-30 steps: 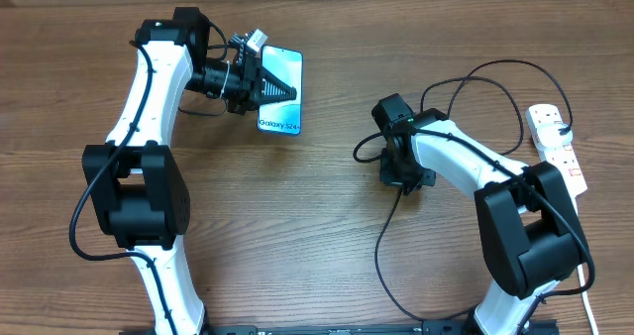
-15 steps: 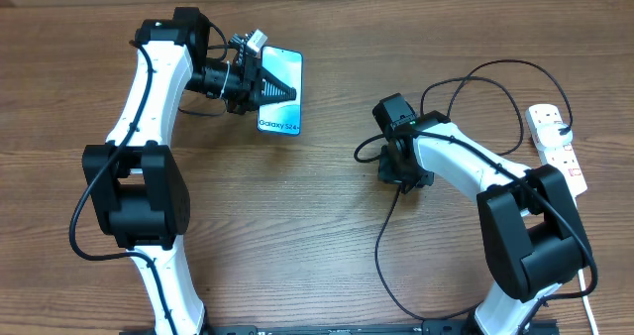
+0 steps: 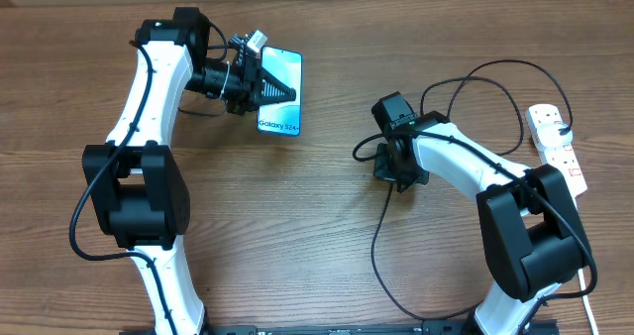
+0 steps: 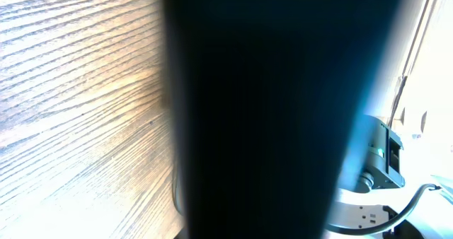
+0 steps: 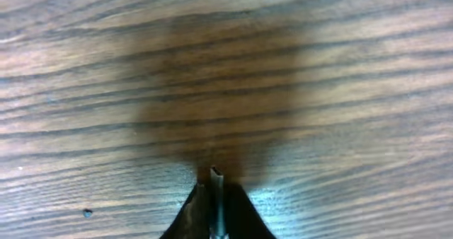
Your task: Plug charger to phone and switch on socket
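Note:
The phone [image 3: 284, 104], with a light blue screen, is held up above the back left of the table. My left gripper [image 3: 264, 82] is shut on its left edge. In the left wrist view the phone [image 4: 269, 112] fills the middle as a dark blurred slab. My right gripper [image 3: 395, 174] is shut on the charger's connector tip [image 5: 216, 175], held just above the wood at mid-table. The charger's thin black cable [image 3: 379, 238] loops down from that gripper, and another loop arcs at the back right toward the white socket [image 3: 567, 159] at the right edge. A black plug [image 3: 561, 130] sits in the socket.
The socket's thick white cord [image 3: 590, 305] runs down the right edge. The right arm's white links [image 3: 466, 162] lie between the connector and the socket. Bare wood spans between the phone and my right gripper.
My right gripper with the connector has shifted slightly left, toward the phone. The left gripper and phone have not moved.

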You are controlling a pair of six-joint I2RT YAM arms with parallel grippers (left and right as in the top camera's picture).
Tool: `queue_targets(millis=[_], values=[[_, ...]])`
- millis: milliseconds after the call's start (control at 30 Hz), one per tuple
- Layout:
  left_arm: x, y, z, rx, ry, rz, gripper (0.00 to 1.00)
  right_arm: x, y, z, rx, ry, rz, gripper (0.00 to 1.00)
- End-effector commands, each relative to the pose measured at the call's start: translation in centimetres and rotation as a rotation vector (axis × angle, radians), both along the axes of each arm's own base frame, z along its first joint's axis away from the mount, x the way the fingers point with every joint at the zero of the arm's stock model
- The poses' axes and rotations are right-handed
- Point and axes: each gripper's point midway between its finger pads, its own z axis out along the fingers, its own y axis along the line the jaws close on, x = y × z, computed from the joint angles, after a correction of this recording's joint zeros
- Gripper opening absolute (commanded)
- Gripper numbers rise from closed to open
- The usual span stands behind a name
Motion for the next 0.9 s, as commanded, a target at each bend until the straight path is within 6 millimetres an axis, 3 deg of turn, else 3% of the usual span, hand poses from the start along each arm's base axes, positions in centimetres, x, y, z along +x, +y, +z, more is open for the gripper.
queue_targets(millis=[0, 167, 200, 233, 467, 567, 700, 767, 867], values=[[0.0, -0.3, 1.7, -0.028, -0.037, -0.002, 0.04, -2.5, -1.3, -2.8, -0.058, 0.104, -0.001, 0.04], [0.0, -0.4, 1.9, -0.039, -0.011, 0.011, 0.04, -2.7, -1.2, -2.8, -0.052, 0.11, 0.0, 0.07], [0.0, -0.4, 2.1, -0.049, -0.011, 0.01, 0.04, -2.8, -1.2, -2.8, -0.054, 0.114, 0.0, 0.2], [0.0, -0.4, 2.1, -0.049, -0.011, 0.01, 0.04, -2.9, -1.2, -2.8, -0.053, 0.119, 0.0, 0.22], [0.0, -0.4, 2.1, -0.049, -0.011, 0.01, 0.04, -3.6, -0.9, -2.8, -0.031, 0.151, -0.001, 0.24], [0.0, -0.4, 2.1, -0.049, -0.011, 0.01, 0.04, -3.7, -0.8, -2.8, -0.023, 0.156, -0.001, 0.44], [0.0, -0.4, 2.1, -0.049, -0.011, 0.01, 0.04, -3.7, -0.8, -2.8, -0.024, 0.158, -0.001, 0.54], [0.0, -0.4, 2.1, -0.049, -0.011, 0.01, 0.04, -3.8, -0.9, -2.8, -0.026, 0.163, -0.002, 0.77], [0.0, -0.4, 2.1, -0.049, -0.011, 0.01, 0.04, -3.9, -0.9, -2.8, -0.027, 0.165, -0.006, 0.89]])
